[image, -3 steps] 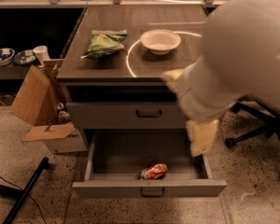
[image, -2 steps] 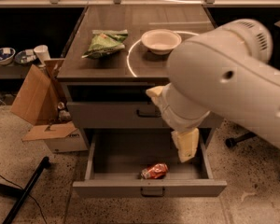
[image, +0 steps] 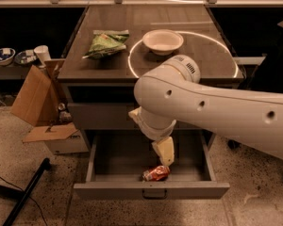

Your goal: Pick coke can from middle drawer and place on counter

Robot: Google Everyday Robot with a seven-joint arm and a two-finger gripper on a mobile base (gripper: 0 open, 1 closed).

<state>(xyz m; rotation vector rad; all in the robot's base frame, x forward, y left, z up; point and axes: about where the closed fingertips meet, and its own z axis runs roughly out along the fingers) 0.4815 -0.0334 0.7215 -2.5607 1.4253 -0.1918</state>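
Observation:
The coke can (image: 156, 173), red-orange with white lettering, lies on its side on the floor of the open middle drawer (image: 118, 157), near the front wall. The drawer's dark bar handle (image: 154, 192) faces me. My white arm reaches in from the right and bends down over the drawer. My gripper (image: 164, 151) hangs just above and slightly behind the can, apart from it. The counter (image: 179, 20) is the glossy wood-grain cabinet top above, with a bright arc of light.
A green snack bag (image: 106, 43) and a white bowl (image: 162, 41) sit on the counter. An open cardboard box (image: 42, 107) stands at the cabinet's left. A dark pole (image: 26, 192) lies on the floor at left. A shelf at left holds bowls (image: 2, 55) and a cup.
My arm has swung left and down, so the gripper now hangs over the drawer close to the can. The can has not moved.

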